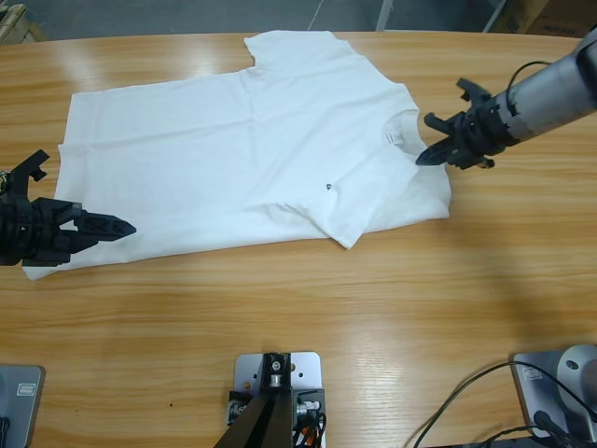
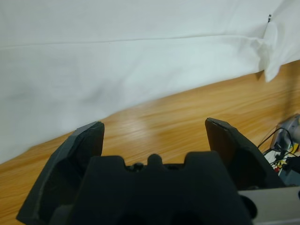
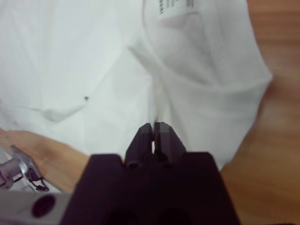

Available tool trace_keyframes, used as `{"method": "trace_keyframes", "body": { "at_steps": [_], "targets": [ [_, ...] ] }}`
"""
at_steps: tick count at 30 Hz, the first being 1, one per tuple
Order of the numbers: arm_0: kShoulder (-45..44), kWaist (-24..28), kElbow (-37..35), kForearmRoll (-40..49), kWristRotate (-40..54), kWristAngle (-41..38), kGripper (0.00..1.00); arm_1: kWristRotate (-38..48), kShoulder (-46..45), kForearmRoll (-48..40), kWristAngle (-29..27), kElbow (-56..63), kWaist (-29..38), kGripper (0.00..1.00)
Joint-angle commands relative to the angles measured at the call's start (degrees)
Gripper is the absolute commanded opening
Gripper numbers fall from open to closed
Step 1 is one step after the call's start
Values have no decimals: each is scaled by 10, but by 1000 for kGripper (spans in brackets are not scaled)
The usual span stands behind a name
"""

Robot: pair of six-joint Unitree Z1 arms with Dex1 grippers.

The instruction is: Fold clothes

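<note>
The clothes are one white T-shirt [image 1: 233,149] lying flat on the wooden table [image 1: 373,317], neck and label [image 1: 393,137] to the right and one sleeve [image 1: 291,45] toward the far edge. The near-right part is folded inward [image 1: 345,219], beside small dark lettering [image 1: 327,185]. My right gripper [image 1: 426,157] sits on the shoulder by the collar. In the right wrist view it [image 3: 153,125] is shut, and a thin crease of T-shirt [image 3: 93,56] runs up to its tips. My left gripper [image 1: 101,222] stands open at the shirt's bottom-left edge; it [image 2: 154,129] holds nothing, with the hem [image 2: 140,61] just ahead.
Bare wood runs along the whole front of the table below the shirt. Black cables [image 1: 466,401] loop at the front right. The table's far edge [image 1: 168,37] lies close behind the upper sleeve.
</note>
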Motion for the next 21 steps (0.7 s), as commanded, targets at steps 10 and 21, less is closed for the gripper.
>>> {"method": "trace_keyframes", "body": {
  "at_steps": [10,21],
  "targets": [
    [20,-7,20,-5,-6,-11,826,111,-132,76,-112,18,98,0],
    [19,-8,31,-9,-6,-11,826,129,-89,99,-128,9,105,0]
  ]
}}
